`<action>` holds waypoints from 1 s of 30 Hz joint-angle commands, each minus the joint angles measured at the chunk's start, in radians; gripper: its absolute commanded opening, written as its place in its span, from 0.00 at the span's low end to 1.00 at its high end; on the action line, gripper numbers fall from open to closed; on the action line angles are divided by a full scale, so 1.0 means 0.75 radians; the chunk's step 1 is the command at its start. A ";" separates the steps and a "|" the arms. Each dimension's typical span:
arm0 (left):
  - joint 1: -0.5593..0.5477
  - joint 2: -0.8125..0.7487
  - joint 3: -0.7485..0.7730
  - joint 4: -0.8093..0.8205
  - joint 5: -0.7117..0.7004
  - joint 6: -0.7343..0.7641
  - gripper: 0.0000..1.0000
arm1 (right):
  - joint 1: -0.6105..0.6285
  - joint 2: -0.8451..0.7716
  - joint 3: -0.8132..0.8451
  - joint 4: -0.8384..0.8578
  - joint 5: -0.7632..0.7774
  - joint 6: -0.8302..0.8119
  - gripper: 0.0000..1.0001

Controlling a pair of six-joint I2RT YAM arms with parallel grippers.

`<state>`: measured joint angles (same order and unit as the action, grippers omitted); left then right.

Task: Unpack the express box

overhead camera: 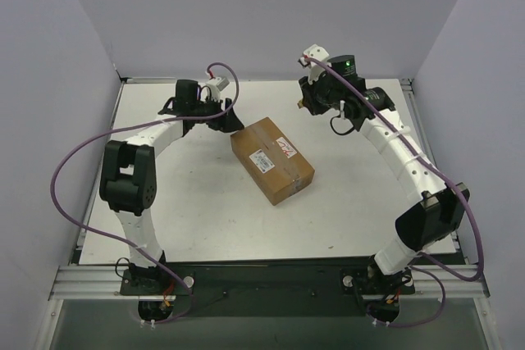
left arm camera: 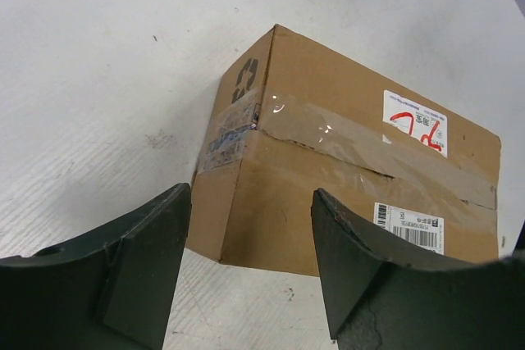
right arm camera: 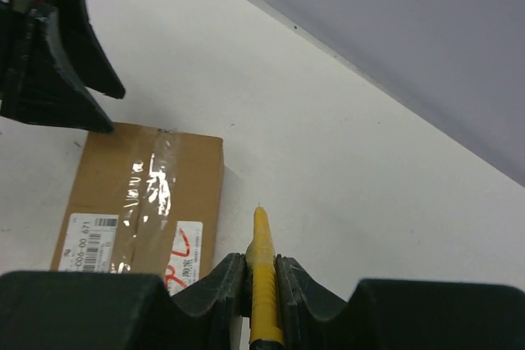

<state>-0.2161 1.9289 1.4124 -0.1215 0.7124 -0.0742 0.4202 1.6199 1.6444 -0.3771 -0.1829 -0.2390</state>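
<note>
The express box (overhead camera: 272, 159) is a brown carton lying closed on the table, with clear tape along its top seam, white labels and red marks. My left gripper (overhead camera: 228, 118) hovers just off its far-left end. In the left wrist view the left gripper (left arm camera: 252, 196) is open and empty, and the box's (left arm camera: 344, 161) taped end lies just beyond the fingertips. My right gripper (overhead camera: 307, 101) hangs above the table behind the box. In the right wrist view it (right arm camera: 261, 261) is shut on a yellow utility knife (right arm camera: 260, 231), whose tip points past the box's (right arm camera: 139, 190) corner.
The box rests on a white table (overhead camera: 353, 202) enclosed by grey walls on the left, back and right. A metal rail (overhead camera: 262, 280) carrying both arm bases runs along the near edge. Purple cables (overhead camera: 70, 202) loop beside each arm.
</note>
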 commanded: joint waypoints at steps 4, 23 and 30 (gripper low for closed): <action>0.006 -0.005 -0.065 0.119 0.093 -0.110 0.68 | 0.016 -0.059 0.049 -0.115 -0.288 -0.017 0.00; 0.024 -0.412 -0.458 0.029 0.067 -0.130 0.66 | 0.080 -0.051 0.045 -0.144 -0.421 -0.119 0.00; 0.016 -0.386 -0.390 0.127 0.028 -0.241 0.67 | 0.098 -0.008 0.037 -0.131 -0.521 -0.125 0.00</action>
<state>-0.2054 1.6192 1.0565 -0.0895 0.7307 -0.2100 0.4778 1.5993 1.6554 -0.4835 -0.4873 -0.3073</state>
